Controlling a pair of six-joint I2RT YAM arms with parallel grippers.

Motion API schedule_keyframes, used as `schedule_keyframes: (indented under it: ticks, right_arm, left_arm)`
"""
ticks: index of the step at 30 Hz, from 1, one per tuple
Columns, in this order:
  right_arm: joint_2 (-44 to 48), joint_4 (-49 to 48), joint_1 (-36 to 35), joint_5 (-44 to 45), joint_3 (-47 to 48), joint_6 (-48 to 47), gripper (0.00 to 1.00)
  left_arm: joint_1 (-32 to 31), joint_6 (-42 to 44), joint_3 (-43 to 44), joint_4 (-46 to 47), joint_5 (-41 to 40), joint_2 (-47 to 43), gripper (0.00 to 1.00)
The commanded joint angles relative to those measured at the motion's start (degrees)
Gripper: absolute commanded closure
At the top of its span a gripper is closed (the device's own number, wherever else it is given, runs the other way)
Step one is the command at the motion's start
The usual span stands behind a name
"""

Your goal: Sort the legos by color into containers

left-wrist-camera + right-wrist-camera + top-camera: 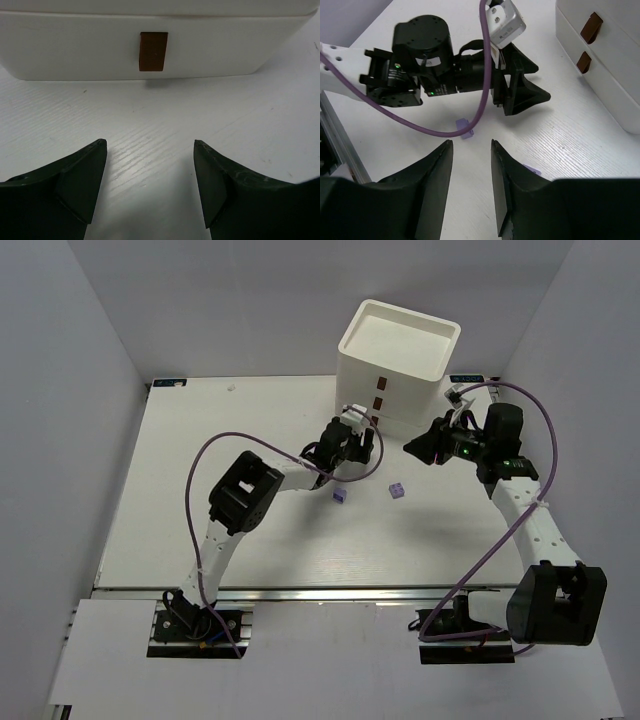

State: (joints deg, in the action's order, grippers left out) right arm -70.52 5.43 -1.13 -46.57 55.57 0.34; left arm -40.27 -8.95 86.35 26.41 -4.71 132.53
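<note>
Two pale purple legos (pixel 339 496) (pixel 397 490) lie on the table between the arms. The right wrist view shows one (pixel 465 127) partly behind the purple cable and the other (pixel 532 171) peeking from behind my right finger. No green legos show. The white drawer unit (pixel 400 360) stands at the back, its drawers shut, brown handles (pixel 378 403) facing me. My left gripper (pixel 364 436) is open and empty, low over the table just in front of the bottom drawer's handle (pixel 153 51). My right gripper (pixel 420 447) is open and empty, above the table, right of the drawers.
The left arm's wrist and its purple cable (pixel 470 75) lie across the right wrist view, close to my right gripper (pixel 471 142). Grey walls enclose the table on three sides. The unit's recessed top (pixel 405 335) holds nothing.
</note>
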Motion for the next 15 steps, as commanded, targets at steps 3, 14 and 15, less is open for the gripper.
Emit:
schedule_keyframes:
  ticks: [3, 14, 15]
  right_arm:
    - [0.2, -3.1, 2.3, -3.6, -0.1, 1.2, 0.57]
    - [0.3, -3.8, 3.4, -4.8, -0.5, 1.5, 0.57]
    - [0.4, -3.7, 3.5, -4.8, -0.5, 1.5, 0.57]
  left_arm:
    - [-0.3, 1.7, 6.5, 4.8, 0.7, 3.7, 0.2]
    - [-0.3, 1.6, 18.6, 4.0, -1.7, 12.3, 0.2]
    - [-0.3, 1.3, 20.3, 3.8, -2.2, 12.8, 0.21]
